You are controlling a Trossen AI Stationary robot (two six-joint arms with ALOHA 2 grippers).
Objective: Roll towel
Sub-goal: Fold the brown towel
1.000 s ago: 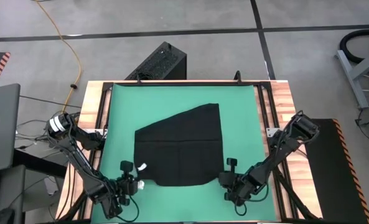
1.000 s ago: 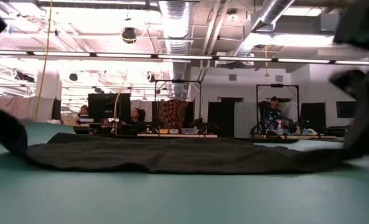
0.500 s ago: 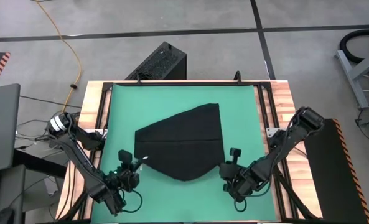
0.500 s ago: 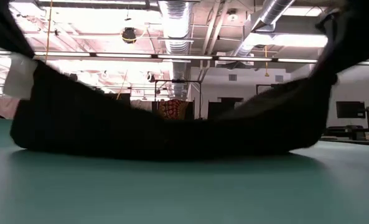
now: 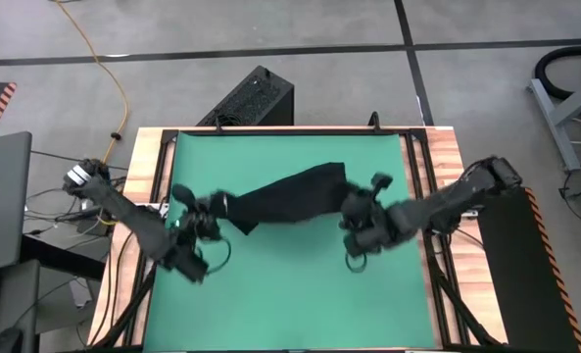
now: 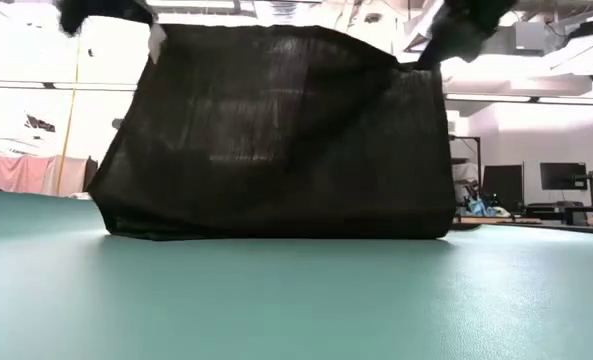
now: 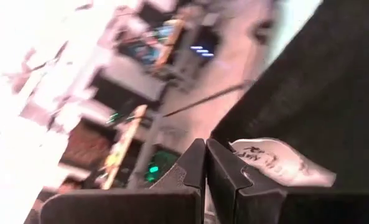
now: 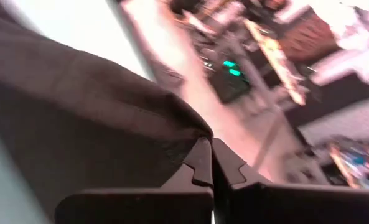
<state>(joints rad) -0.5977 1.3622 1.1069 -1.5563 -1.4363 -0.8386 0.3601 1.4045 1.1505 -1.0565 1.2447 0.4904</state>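
Note:
The black towel (image 5: 290, 194) is held up between my two grippers above the middle of the green mat (image 5: 290, 284). In the low view it hangs like a curtain (image 6: 276, 130), its upper edge stretched from one gripper to the other and its lower part (image 6: 276, 232) resting on the mat. My left gripper (image 5: 215, 204) is shut on the corner with the white tag (image 7: 271, 158). My right gripper (image 5: 352, 207) is shut on the opposite corner. My left gripper pinches the towel's tag corner (image 7: 234, 144) between its two shut fingers, which lie nearly level. That corner is lifted clear and the cloth hangs below it. My right gripper pinches the towel's other raised corner (image 8: 196, 134) between its two shut fingers, also nearly level. The upper edge (image 6: 276, 30) runs fairly straight between the two holds.
A hard black ribbed box (image 5: 251, 98) stands on the floor beyond the table's far edge. Wooden strips and black rails (image 5: 422, 167) frame the mat on both sides. Bare green mat lies between the towel and the table's near edge.
Both grippers have risen and gone toward the table's far edge, tipping from pointing down to nearly level. They have carried the towel's near edge up and over; the towel, flat before, now stands as a hanging sheet whose far part stays on the mat.

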